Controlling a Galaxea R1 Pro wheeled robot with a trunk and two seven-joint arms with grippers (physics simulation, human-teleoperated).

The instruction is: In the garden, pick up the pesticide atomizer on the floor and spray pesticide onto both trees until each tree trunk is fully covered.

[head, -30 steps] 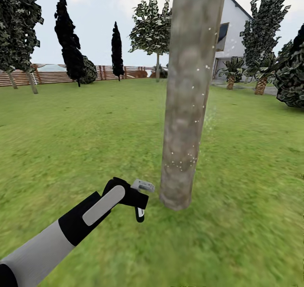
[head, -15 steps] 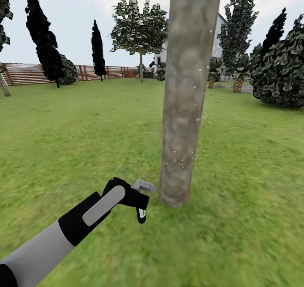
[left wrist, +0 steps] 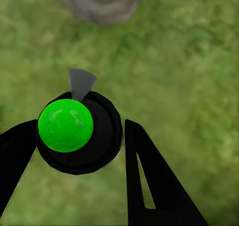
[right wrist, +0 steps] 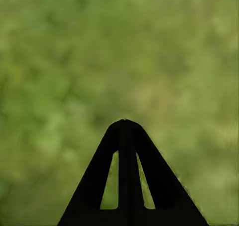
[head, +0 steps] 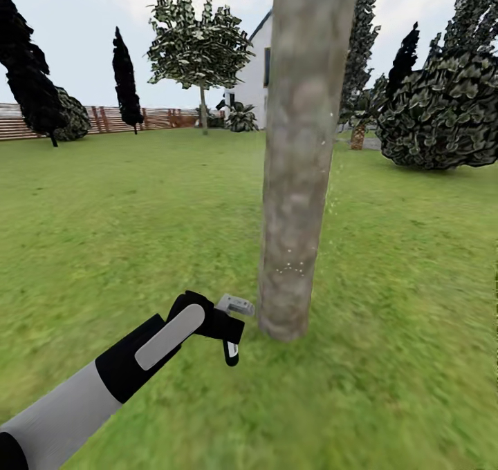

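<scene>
From the head camera, my left gripper (head: 232, 328) holds the pesticide atomizer (head: 231, 349) low beside the tree trunk (head: 301, 152); only sparse pesticide (head: 290, 269) specks show, so I judge coverage far from finished. Left wrist: fingers clamp the atomizer. Right wrist: right gripper (right wrist: 126, 122) pressed together, empty, over grass (right wrist: 119, 51).

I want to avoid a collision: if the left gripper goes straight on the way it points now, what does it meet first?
Probably the grass: the left gripper, shut on the pesticide atomizer, points down at it. The gap looks short; depth is unclear.
</scene>
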